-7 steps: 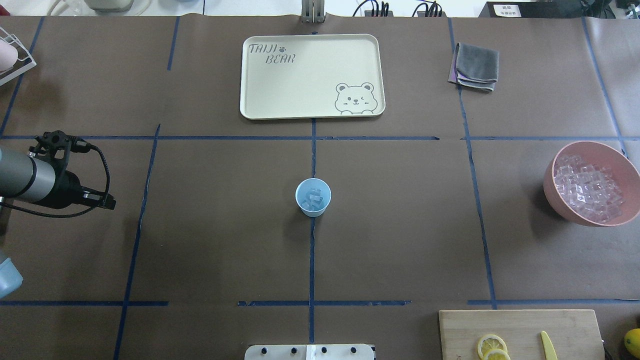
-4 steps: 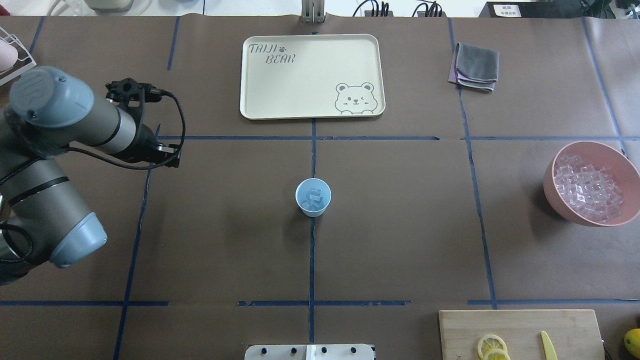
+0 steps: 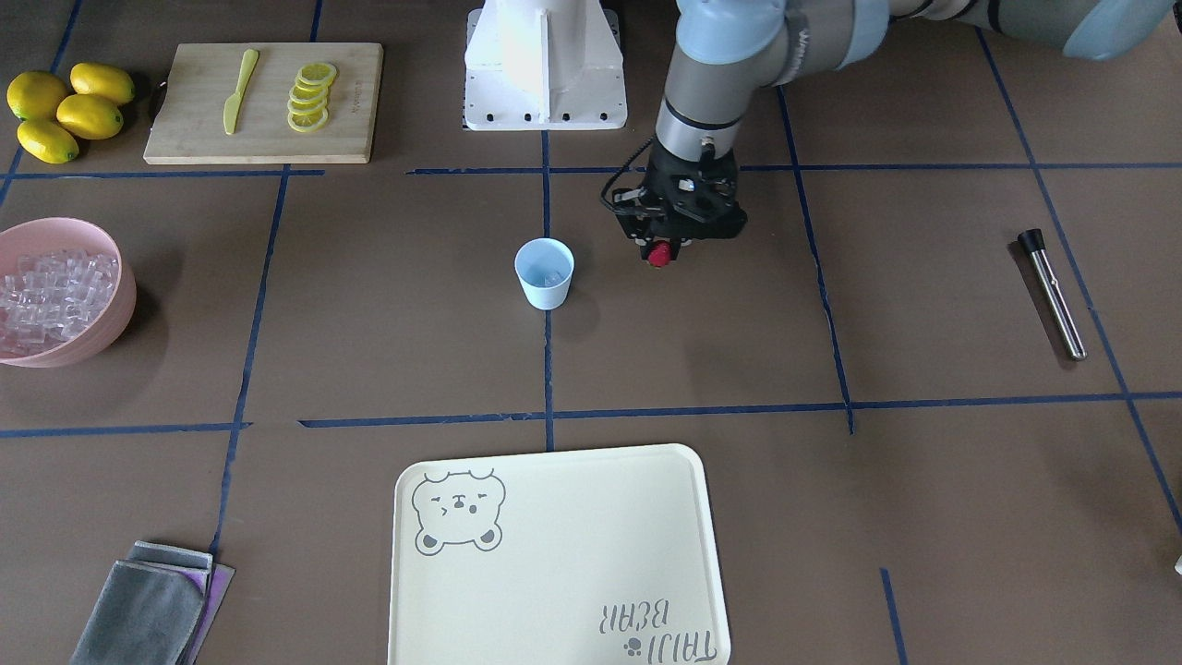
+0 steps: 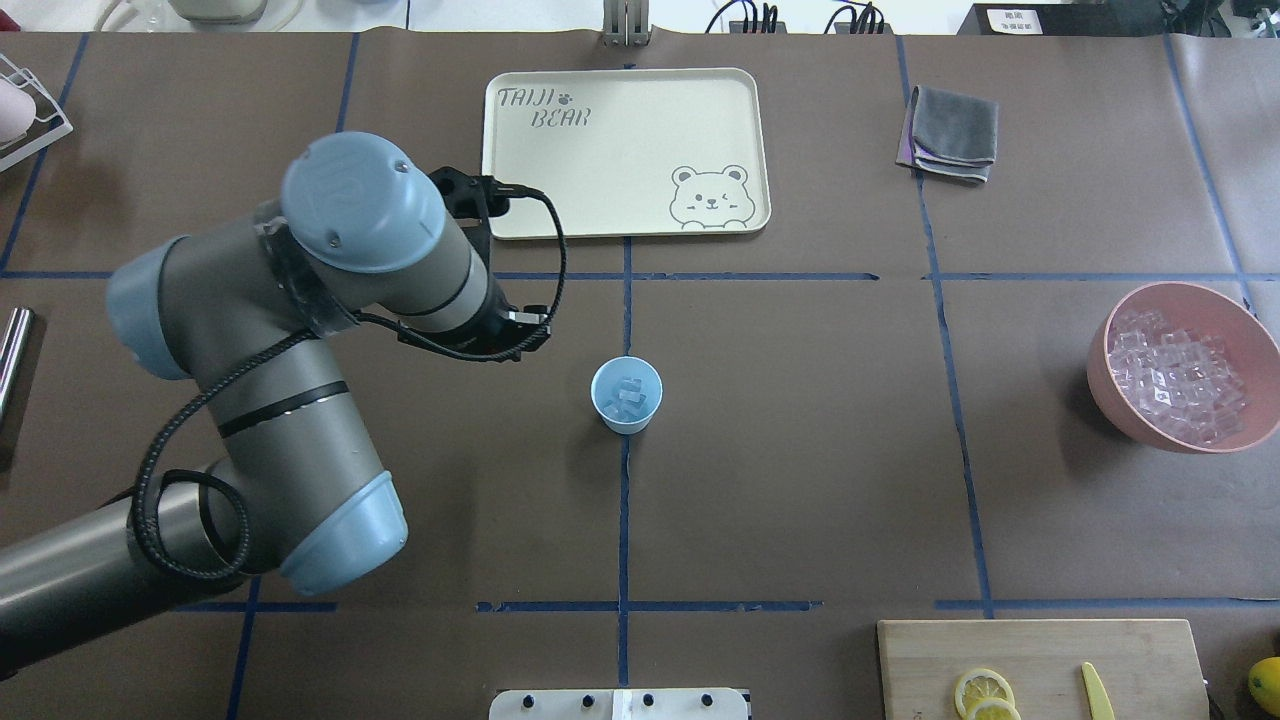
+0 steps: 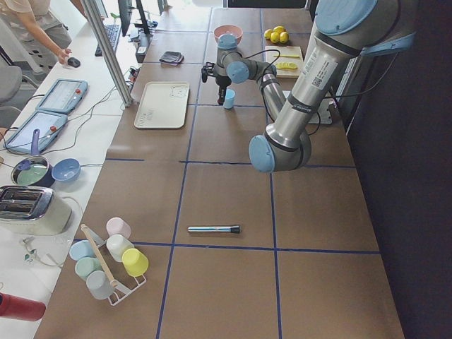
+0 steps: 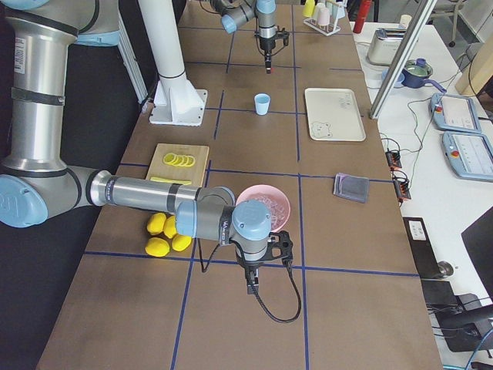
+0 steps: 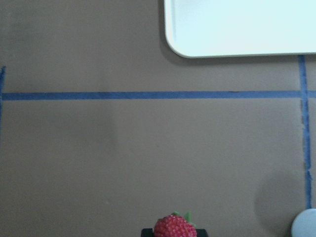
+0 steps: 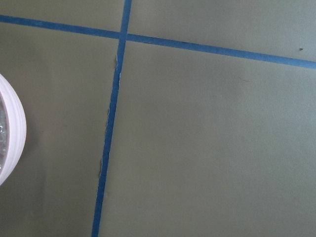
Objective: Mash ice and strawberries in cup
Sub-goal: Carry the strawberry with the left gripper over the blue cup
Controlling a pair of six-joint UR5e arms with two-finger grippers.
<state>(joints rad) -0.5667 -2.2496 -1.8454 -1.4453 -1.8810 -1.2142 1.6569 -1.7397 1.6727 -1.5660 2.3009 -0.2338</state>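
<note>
One strawberry (image 3: 658,256) is clamped in the left gripper (image 3: 661,249), near the one pale blue cup (image 3: 544,273) but not over its mouth.

On the brown table (image 4: 800,500) are seen one cream tray (image 3: 554,554), one wooden board (image 3: 185,129) with one yellow knife (image 3: 238,88) and a row of lemon slices (image 3: 309,97) (count unclear), one pink bowl (image 3: 92,332) heaped with clear cubes (image 3: 46,296), one folded grey cloth (image 3: 148,605), one metal rod (image 3: 1053,296) and four lemons (image 3: 90,115). The cup is stood upright mid-table on a blue tape line, with a few ice cubes (image 4: 627,396) inside, number not countable. The right gripper (image 6: 252,287) is hung beside the pink bowl; apart or together cannot be told.
</note>
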